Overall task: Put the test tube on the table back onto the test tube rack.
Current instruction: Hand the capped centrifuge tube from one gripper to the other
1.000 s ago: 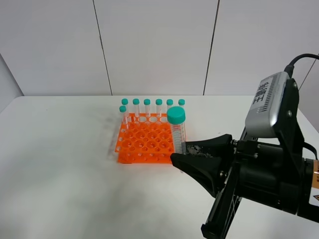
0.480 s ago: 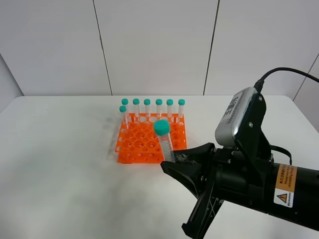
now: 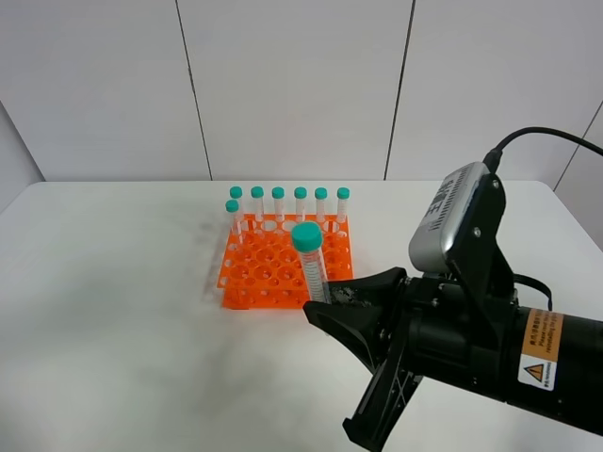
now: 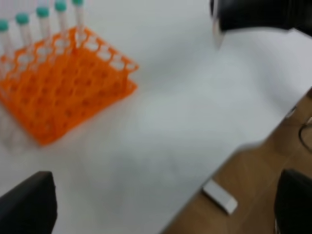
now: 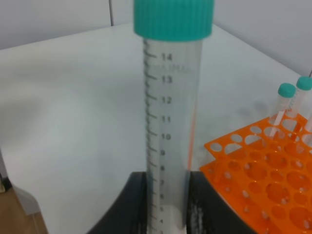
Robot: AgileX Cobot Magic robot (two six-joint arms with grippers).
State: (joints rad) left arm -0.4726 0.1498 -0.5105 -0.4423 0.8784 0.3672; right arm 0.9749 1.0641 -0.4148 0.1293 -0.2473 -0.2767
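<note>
Upright test tube in right gripper, near orange rack

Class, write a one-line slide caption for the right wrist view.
Right gripper holds a teal-capped test tube upright near the orange rack.

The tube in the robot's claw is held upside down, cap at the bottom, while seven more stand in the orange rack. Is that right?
Not quite. The tube is held upright, its green cap at the top; the right wrist view shows it. The claw grips its lower part, and seven other tubes do stand in the orange rack.
</note>
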